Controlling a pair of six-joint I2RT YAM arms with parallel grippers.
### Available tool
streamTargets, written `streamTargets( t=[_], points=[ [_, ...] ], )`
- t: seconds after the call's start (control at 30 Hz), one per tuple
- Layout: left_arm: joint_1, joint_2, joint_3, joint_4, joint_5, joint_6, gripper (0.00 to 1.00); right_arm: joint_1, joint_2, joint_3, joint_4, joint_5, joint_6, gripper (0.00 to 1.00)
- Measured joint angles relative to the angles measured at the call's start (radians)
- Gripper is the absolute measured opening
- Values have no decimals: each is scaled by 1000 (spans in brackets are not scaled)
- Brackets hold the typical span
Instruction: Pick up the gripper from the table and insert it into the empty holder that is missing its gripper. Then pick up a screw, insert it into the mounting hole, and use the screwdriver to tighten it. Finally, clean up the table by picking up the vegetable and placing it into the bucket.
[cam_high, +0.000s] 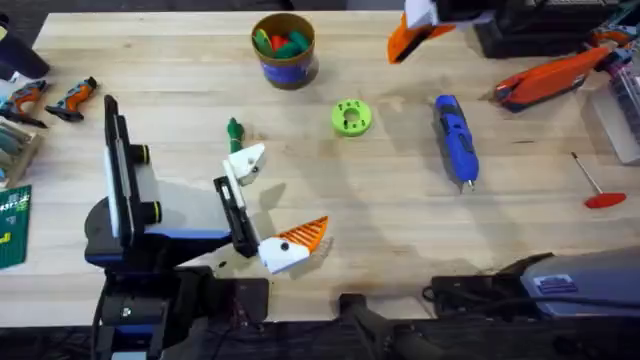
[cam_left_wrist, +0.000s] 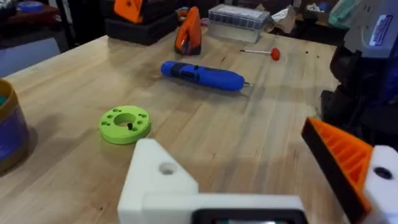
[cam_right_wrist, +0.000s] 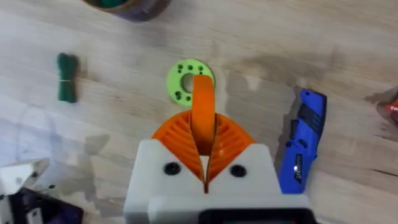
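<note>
Clenching on the gripper (cam_right_wrist: 203, 106): right tool (cam_right_wrist: 203, 143), raised over the far side of the bench (cam_high: 400, 230). Orange wedge pinched between the ribbed pads, long axis jutting past the fingertips, in line with them.

Spread wide, gripping nothing: left tool (cam_high: 275, 200), at near left. Holder (cam_high: 248, 160) on its farther finger, bare, mounting hole showing; twin finger orange-tipped.

Holder's bearing from the carried wedge: leftward and toward the bases, well apart, across open bench.

- Below the wedge tip: green disc (cam_high: 350, 117).
- Just beyond the holder: vegetable (cam_high: 234, 130).
- Right of the disc: screwdriver (cam_high: 456, 138), bit toward the near edge.
- Far centre: bucket (cam_high: 284, 50), toys inside.

Likely need: wedge turned to match the holder's face before seating.
</note>
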Motion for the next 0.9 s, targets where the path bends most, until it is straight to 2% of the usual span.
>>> streamTargets(
  t=[0.23, 0.37, 0.53, 0.67, 0.8, 0.9],
  points=[
    [0, 0, 0, 0, 0, 0, 986, 5, -113, 2, -1, -84, 12, 13],
    [0, 0, 0, 0, 0, 0, 986, 19, -195, -68, 103, -193, 15, 12],
    [0, 0, 0, 0, 0, 0, 986, 23, -330, -288, 277, -398, 20, 12],
    [0, 0, 0, 0, 0, 0, 986, 23, -393, -482, 425, -572, 66, 11],
    [0, 0, 0, 0, 0, 0, 986, 23, -428, -699, 682, -757, 155, 11],
    [0, 0, 0, 0, 0, 0, 986, 23, -438, -872, 948, -887, 272, 11]
  ],
)
